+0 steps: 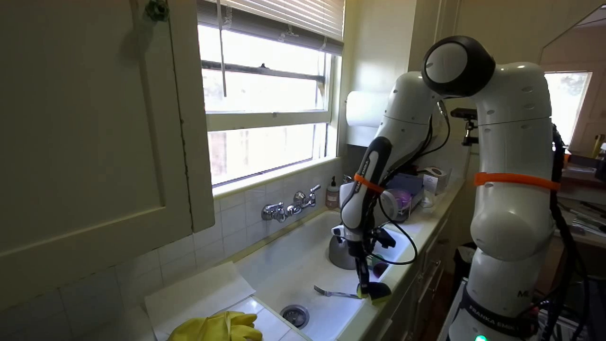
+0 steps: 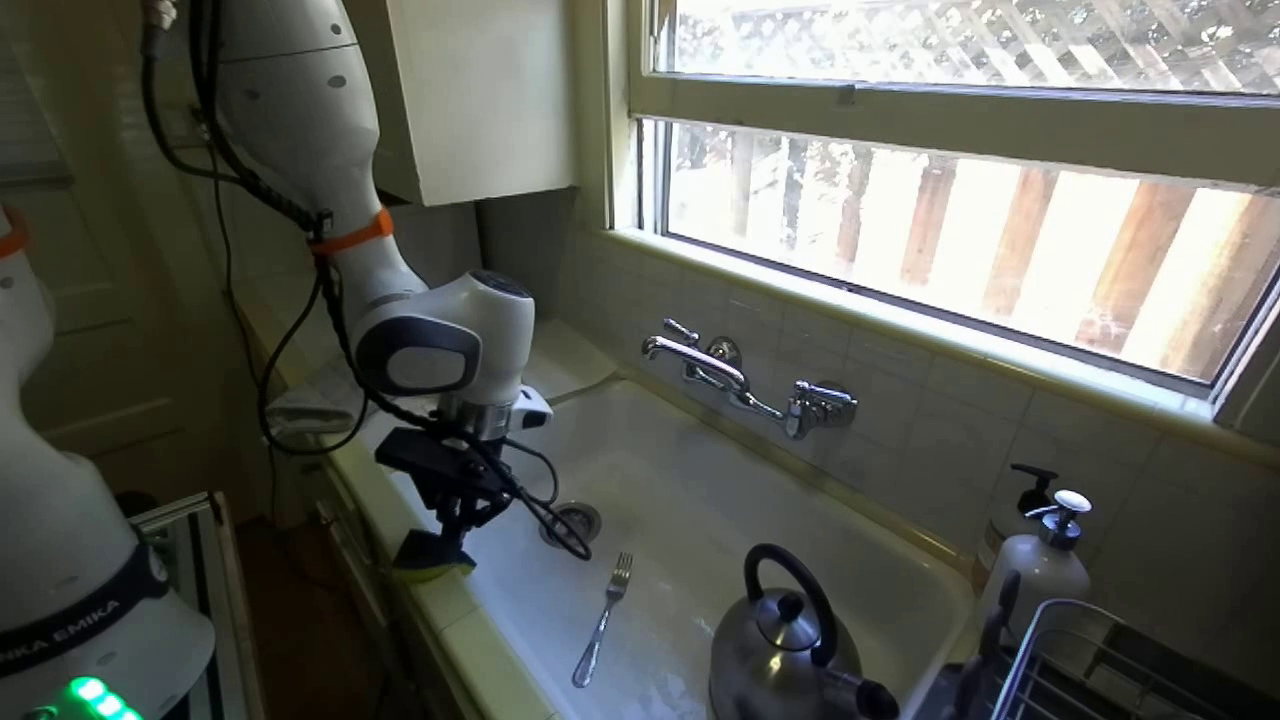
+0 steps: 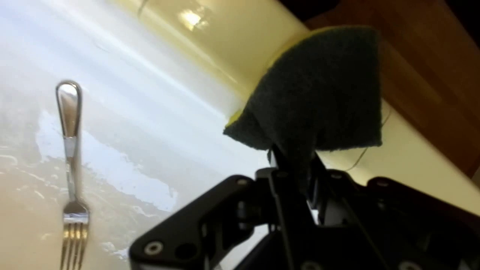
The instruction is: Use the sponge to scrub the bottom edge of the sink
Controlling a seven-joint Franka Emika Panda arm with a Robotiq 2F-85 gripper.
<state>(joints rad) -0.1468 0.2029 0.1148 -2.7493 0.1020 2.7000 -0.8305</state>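
Note:
The sponge [image 1: 380, 292] is dark green-grey with a yellow underside. It also shows in an exterior view [image 2: 428, 556] and in the wrist view [image 3: 326, 90]. My gripper [image 3: 294, 155] is shut on the sponge, which is pinched and folded between the fingertips. The gripper shows in both exterior views [image 1: 363, 285] [image 2: 457, 530], pointing down. The sponge lies over the yellowish front edge [image 3: 213, 41] of the white sink [image 2: 660, 480] and seems to touch it. Its yellow side faces the edge and is mostly hidden.
A fork [image 2: 603, 625] lies on the sink floor near the drain [image 1: 295, 316]. A kettle [image 2: 785, 650] stands in the sink. The faucet [image 2: 740, 380] is on the back wall. Yellow gloves [image 1: 215, 327] lie on the counter. A dish rack [image 2: 1060, 640] stands beside the sink.

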